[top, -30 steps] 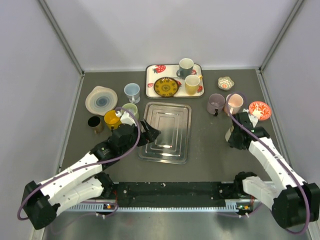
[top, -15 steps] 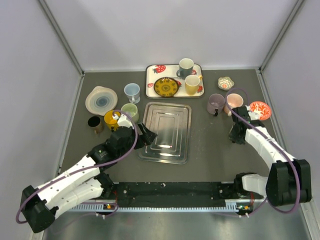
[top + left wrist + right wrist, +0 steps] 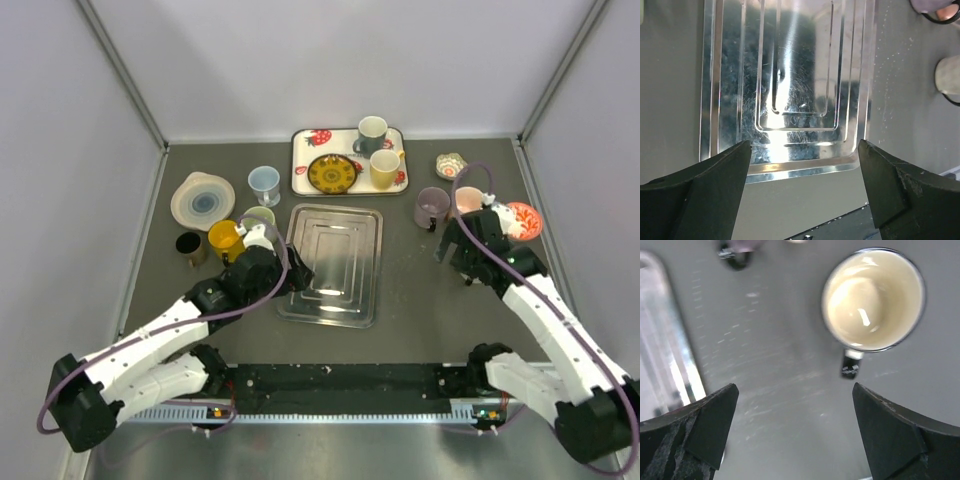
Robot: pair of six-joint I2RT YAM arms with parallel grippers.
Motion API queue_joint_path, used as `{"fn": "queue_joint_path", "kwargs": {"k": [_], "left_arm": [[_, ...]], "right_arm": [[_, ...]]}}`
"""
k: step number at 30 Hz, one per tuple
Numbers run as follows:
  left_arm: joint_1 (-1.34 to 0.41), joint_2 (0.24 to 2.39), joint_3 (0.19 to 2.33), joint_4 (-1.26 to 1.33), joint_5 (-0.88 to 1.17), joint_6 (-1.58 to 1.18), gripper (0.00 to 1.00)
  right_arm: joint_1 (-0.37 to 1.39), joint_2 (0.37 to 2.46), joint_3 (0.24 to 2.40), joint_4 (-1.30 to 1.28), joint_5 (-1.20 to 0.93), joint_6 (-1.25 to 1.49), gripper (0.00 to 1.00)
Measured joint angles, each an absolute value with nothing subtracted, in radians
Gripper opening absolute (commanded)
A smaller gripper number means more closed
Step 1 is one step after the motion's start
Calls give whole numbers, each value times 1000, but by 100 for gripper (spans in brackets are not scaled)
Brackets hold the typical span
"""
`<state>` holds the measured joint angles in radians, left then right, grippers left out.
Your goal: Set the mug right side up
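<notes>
The mug (image 3: 873, 299) stands upright on the grey table, its cream inside facing up and its black handle pointing toward the camera. My right gripper (image 3: 795, 386) hangs open above the table, with the mug beyond its fingertips to the right and nothing between its fingers. In the top view that gripper (image 3: 453, 246) and its arm hide the mug. The left wrist view catches the mug's pale side (image 3: 947, 75) at the right edge. My left gripper (image 3: 804, 142) is open and empty over the near rim of the metal tray (image 3: 790, 165).
The metal tray (image 3: 330, 262) lies mid-table. A purple mug (image 3: 432, 207), a pink mug (image 3: 468, 200) and a red bowl (image 3: 520, 220) stand just behind the right gripper. A yellow mug (image 3: 224, 240), a green mug (image 3: 262, 214) and plates (image 3: 202, 200) sit at left.
My right gripper has opened, let go of the mug, and moved up and left off it. My left gripper has opened slightly and shifted a little.
</notes>
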<state>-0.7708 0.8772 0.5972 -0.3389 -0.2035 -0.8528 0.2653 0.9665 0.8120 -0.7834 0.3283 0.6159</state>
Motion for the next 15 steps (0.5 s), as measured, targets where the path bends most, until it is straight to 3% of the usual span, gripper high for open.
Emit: {"fn": "queue_joint_path", "kwargs": {"k": [6, 11, 15], "left_arm": [[-771, 957, 704, -419, -222, -801, 97], [-771, 966, 769, -486, -246, -758, 97], [-771, 935, 782, -501, -248, -736, 98]], "right_arm": [[578, 886, 933, -807, 359, 635, 98], [846, 894, 955, -679, 465, 567, 99], [907, 906, 902, -551, 498, 513, 99]]}}
